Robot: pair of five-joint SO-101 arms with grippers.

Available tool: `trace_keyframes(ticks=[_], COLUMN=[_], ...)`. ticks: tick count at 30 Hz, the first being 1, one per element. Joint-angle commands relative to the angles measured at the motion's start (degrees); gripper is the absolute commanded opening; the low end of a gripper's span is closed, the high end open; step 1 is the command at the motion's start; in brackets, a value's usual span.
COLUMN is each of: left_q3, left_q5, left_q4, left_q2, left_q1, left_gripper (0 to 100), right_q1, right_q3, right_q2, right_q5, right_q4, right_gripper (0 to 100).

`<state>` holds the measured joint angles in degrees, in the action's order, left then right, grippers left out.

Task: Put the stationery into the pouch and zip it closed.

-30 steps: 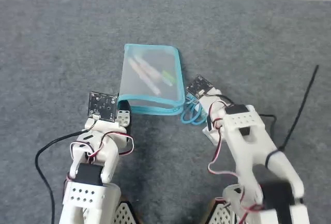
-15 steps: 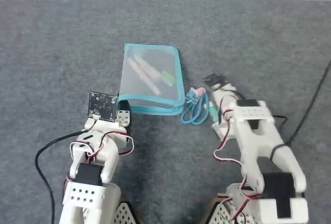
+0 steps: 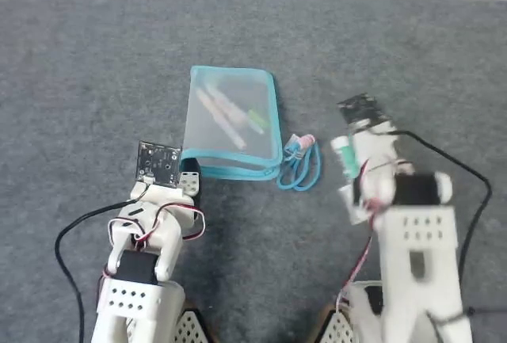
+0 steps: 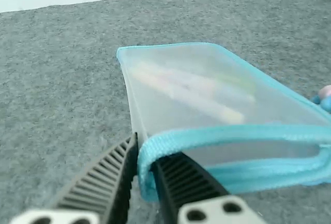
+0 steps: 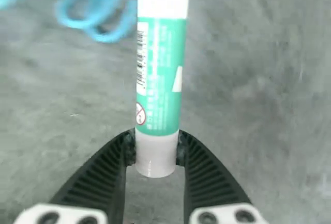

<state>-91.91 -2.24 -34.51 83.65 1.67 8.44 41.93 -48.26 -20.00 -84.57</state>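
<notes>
Teal-trimmed translucent pouch [image 3: 234, 117] lies on the grey fabric table cover [image 3: 79, 66], centre-left, with its long sides running near to far. Several pens [image 3: 230, 113] lie inside the pouch, visible through its wall.

Left gripper [image 3: 188, 165] sits at the near-left corner of the pouch. The left wrist view shows its jaws clamped together on the teal edge band at that corner [image 4: 145, 172], with the pouch [image 4: 207, 105] extending away from the fingers.

A blue cord loop [image 3: 299, 169] with a small pink piece [image 3: 299, 146] lies on the cover at the near-right corner of the pouch, touching the trim. Whether the zip is closed cannot be determined.

Right gripper [image 3: 351, 183] is to the right of the cord loop, apart from the pouch. Its jaws are clamped on the white near end of a green-and-white glue stick [image 3: 344, 157]. In the right wrist view the glue stick [image 5: 158, 74] points straight out from between the fingers [image 5: 155, 154], its far end close to the blue cord loop [image 5: 98, 12]. The glue stick is outside the pouch.
</notes>
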Motion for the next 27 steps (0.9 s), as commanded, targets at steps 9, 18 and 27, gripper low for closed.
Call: trace_keyframes(ticks=[9,18,27], left_q3=[1.7,1.6,1.7], left_q5=[0.4,0.4,0.4], left_q4=[2.5,3.2,3.3], left_q2=[1.1,1.1,1.1], left_q1=[0.4,0.4,0.5], left_gripper=[1,1,1], right_q1=[27.2,27.6,28.9], right_q3=[-4.5,-20.2,-39.5], right_q2=[1.5,24.3,46.4], right_q5=[-4.7,-1.9,0.9], right_q4=[-2.5,-0.3,-0.9], right_gripper=[0.7,0.7,0.7])
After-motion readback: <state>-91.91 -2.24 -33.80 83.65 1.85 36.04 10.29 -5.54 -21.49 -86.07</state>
